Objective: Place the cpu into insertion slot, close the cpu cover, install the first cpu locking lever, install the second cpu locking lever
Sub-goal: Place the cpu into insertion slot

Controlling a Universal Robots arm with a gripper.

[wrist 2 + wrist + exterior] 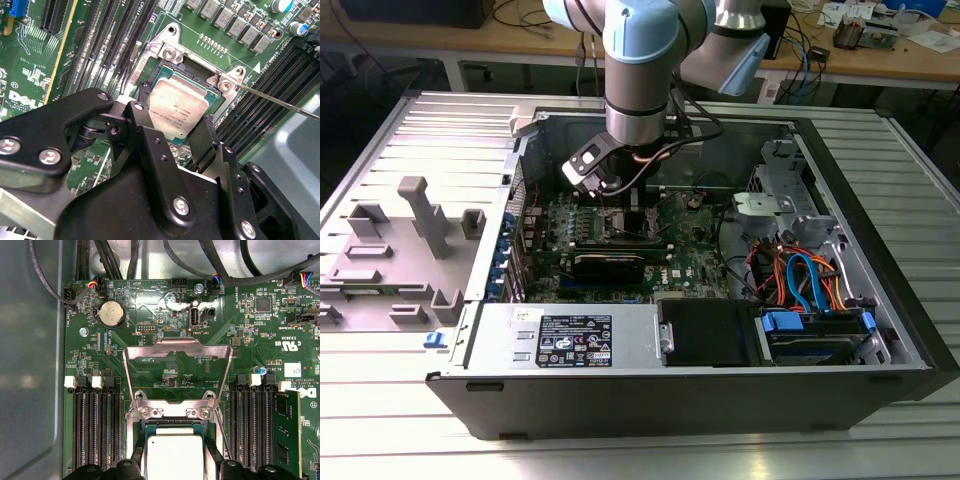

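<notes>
Gripper (175, 116): claw clamped on the cpu (180, 102) by two opposite edges. The cpu sits in or just over the insertion slot (189, 74); seating depth unclear. The slot lies mid-motherboard (250, 340), between the two memory slot banks (95, 430). The cpu cover (177, 346) is swung up and open, and a locking lever (280, 102) stands free.

Judgement: hold the cpu level with its corners square to the socket frame. No sideways slide and no pressing, since socket contacts likely bend easily.

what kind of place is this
Likely a robotics or electronics lab: a robot arm reaches into an open computer case lying on a ribbed metal table, with wooden workbenches behind cluttered with cables.
</notes>
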